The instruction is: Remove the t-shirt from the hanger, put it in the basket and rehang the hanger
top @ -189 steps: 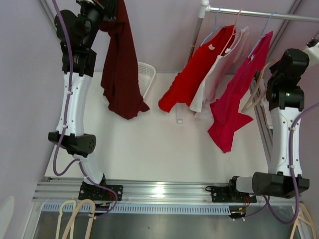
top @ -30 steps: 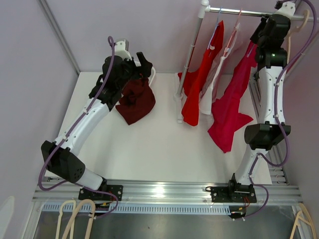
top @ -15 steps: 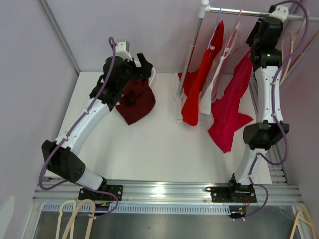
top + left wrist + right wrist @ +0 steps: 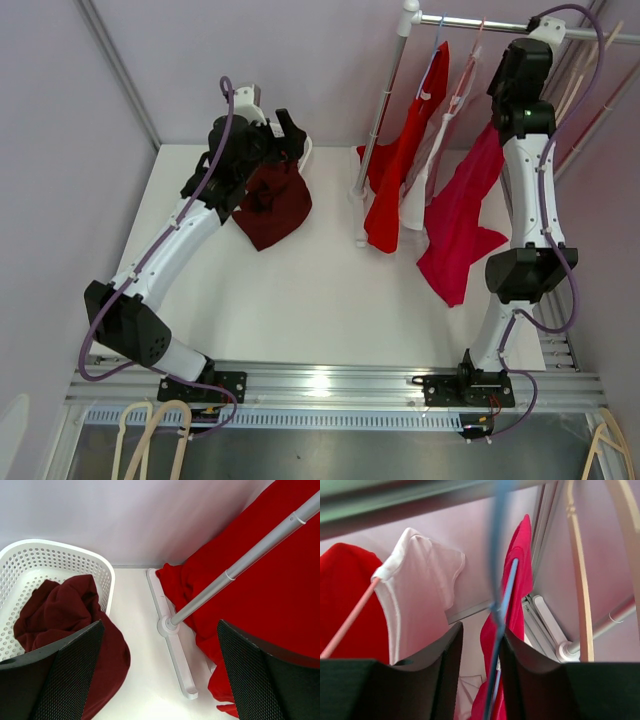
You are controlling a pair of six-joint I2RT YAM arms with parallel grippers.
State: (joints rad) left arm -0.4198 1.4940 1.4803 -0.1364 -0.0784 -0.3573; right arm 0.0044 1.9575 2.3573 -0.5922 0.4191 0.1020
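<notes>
A crimson t-shirt (image 4: 458, 222) hangs from a thin blue hanger (image 4: 500, 615) on the rail (image 4: 500, 25) at the back right. My right gripper (image 4: 517, 62) is raised to the rail. In the right wrist view the hanger's wire runs between the fingers of this gripper (image 4: 481, 650), close against the right one, with a gap on the left, so the jaws are open around it. The crimson t-shirt (image 4: 520, 565) drops behind the wire. My left gripper (image 4: 160, 680) stands wide open and holds nothing, above a dark red shirt (image 4: 55, 615).
The dark red shirt (image 4: 270, 200) spills over a white basket (image 4: 60, 560) at the back left. A red shirt (image 4: 398, 170) and a white shirt (image 4: 440, 150) hang by the rack pole (image 4: 235, 570), whose foot (image 4: 172, 650) lies on the table. Wooden hangers (image 4: 580, 85) lean at far right.
My right gripper has slid a little left along the rail, and the crimson t-shirt's top has shifted with it. The left arm has stayed still since lowering the dark red shirt.
</notes>
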